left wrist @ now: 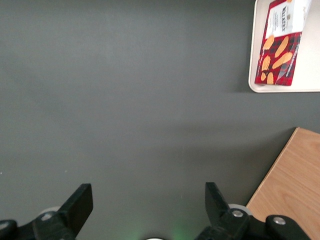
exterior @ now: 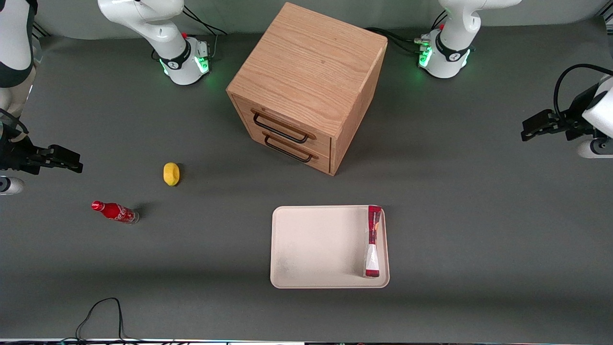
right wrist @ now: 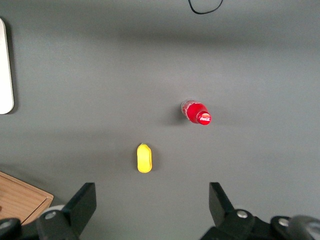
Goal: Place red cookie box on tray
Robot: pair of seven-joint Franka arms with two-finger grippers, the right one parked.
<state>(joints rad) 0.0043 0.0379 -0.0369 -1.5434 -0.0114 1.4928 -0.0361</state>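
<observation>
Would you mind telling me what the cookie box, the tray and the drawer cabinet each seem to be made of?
Cookie box: likely printed cardboard, slightly glossy, with sharp folded edges. Tray: probably matte cream plastic, given its moulded rounded corners and low rim. Cabinet: light wood or veneer with visible grain, dark metal-looking handles. The gripper hangs open over bare table, apart from all three.

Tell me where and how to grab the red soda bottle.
The red soda bottle stands upright on the table, clear of the yellow object. Probably best: descend from above and close across its round body just under the cap. The open gripper sits far off, toward the working arm's end.
</observation>
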